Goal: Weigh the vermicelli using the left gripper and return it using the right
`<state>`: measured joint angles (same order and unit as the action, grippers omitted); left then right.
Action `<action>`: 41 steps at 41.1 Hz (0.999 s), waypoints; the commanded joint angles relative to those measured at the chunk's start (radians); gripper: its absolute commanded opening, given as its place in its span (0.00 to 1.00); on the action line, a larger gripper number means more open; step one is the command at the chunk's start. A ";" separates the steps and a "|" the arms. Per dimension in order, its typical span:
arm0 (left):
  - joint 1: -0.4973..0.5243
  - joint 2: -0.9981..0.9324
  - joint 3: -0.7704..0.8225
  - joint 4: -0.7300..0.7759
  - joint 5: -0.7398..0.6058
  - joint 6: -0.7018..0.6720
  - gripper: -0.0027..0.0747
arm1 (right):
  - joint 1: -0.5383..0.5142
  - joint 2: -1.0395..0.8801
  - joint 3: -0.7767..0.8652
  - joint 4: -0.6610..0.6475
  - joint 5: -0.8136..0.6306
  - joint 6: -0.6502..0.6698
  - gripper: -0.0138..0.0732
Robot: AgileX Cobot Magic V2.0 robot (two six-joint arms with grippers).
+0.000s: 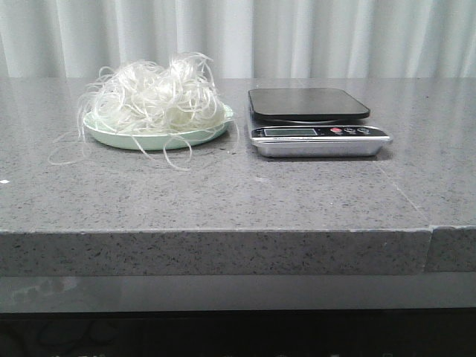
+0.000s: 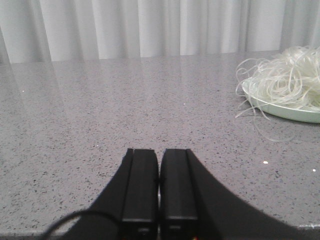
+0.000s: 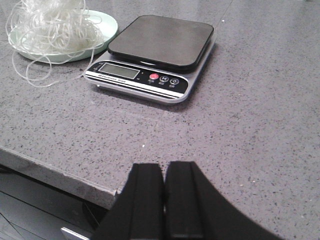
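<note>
A tangle of white vermicelli (image 1: pixel 155 97) is heaped on a pale green plate (image 1: pixel 111 135) at the back left of the grey counter; some strands trail onto the stone. To its right stands a silver kitchen scale (image 1: pixel 320 134) with a bare black platform (image 1: pixel 306 103). Neither arm shows in the front view. In the left wrist view my left gripper (image 2: pixel 159 152) is shut and holds nothing, well short of the vermicelli (image 2: pixel 287 77). In the right wrist view my right gripper (image 3: pixel 163 167) is shut and holds nothing, over the counter's front edge, with the scale (image 3: pixel 150 75) and vermicelli (image 3: pixel 52 22) beyond it.
White curtains (image 1: pixel 238 37) hang behind the counter. The counter's front edge (image 1: pixel 216 232) drops to a dark space below. A seam (image 1: pixel 430 234) splits the stone at the right.
</note>
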<state>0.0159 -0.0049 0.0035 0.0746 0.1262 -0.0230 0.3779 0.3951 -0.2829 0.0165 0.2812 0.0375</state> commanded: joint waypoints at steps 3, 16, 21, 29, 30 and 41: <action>0.000 -0.020 0.007 -0.009 -0.071 -0.002 0.21 | -0.006 0.004 -0.027 -0.006 -0.075 0.000 0.33; 0.000 -0.020 0.007 -0.009 -0.071 -0.002 0.21 | -0.006 0.004 -0.027 -0.006 -0.075 0.000 0.33; 0.000 -0.020 0.007 -0.009 -0.071 -0.002 0.21 | -0.006 0.004 -0.026 -0.006 -0.075 0.000 0.33; 0.000 -0.020 0.007 -0.009 -0.071 -0.002 0.21 | -0.124 0.000 -0.008 -0.042 -0.089 -0.008 0.33; 0.000 -0.020 0.007 -0.009 -0.071 -0.002 0.21 | -0.146 -0.004 0.002 -0.042 -0.094 -0.008 0.33; 0.000 -0.020 0.007 -0.009 -0.071 -0.002 0.21 | -0.331 -0.178 0.197 -0.041 -0.230 -0.008 0.33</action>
<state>0.0159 -0.0049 0.0035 0.0746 0.1285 -0.0230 0.0820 0.2629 -0.1017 -0.0113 0.1676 0.0375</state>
